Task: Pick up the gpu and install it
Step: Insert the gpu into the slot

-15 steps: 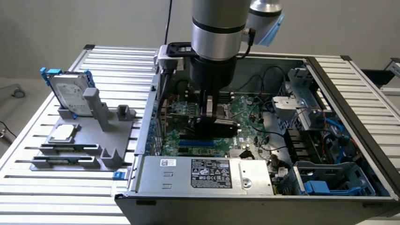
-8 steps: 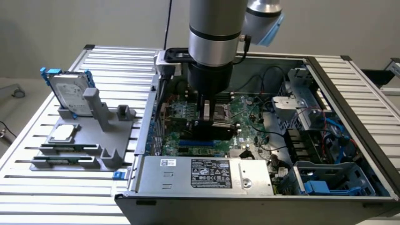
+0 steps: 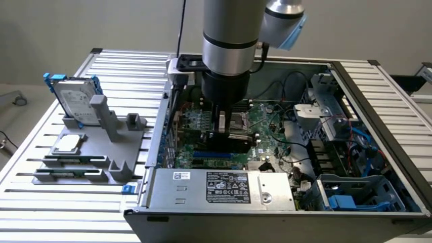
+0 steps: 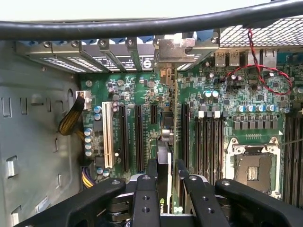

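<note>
Right now my fingers (image 4: 144, 198) are clamped on the gpu (image 4: 164, 175), one on each flat face, set only as far apart as the thin card makes them. I hold it on edge, black shroud to one side and green board to the other. That is how it has to meet a slot: long edge down, running along the slot's line.

The card hangs inside the open computer case (image 3: 270, 225), over the motherboard (image 4: 222, 109). It is in line with the black expansion slots (image 4: 138, 137) beside the white slot (image 4: 108, 137). Its silver end bracket (image 4: 176, 49) sits up by the row of rear slot covers (image 4: 90, 49), where I judge it must land for the card to seat square. Whether the lower edge already touches a slot I cannot tell, since my own fingers hide it.

Outside the case, on the table (image 3: 68, 212), the grey fixture (image 3: 125, 167) holds the hard drive (image 3: 73, 98) upright and the processor chip (image 3: 68, 144) flat, well apart from this work.
</note>
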Robot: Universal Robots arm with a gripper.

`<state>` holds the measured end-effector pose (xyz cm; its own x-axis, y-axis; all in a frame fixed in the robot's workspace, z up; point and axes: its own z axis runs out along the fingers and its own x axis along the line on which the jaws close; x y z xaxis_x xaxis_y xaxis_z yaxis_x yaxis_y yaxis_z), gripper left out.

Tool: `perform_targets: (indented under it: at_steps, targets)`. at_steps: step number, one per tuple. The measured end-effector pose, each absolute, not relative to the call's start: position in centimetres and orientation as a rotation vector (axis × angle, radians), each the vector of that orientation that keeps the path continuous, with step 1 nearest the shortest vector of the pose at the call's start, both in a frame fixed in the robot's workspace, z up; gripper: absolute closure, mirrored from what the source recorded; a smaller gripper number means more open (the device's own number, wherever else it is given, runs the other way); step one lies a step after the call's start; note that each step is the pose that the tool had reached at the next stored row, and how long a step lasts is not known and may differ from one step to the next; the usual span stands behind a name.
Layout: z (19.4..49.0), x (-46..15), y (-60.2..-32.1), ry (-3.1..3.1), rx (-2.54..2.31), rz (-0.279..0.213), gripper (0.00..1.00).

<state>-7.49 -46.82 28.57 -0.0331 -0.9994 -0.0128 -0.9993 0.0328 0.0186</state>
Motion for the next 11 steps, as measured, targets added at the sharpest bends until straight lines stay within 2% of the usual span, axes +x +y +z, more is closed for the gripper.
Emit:
perform_targets:
  at_steps: [11]
  targets:
    - [27.75,-7.76,-46.76,-2.255,2.182,-0.035,0.74]
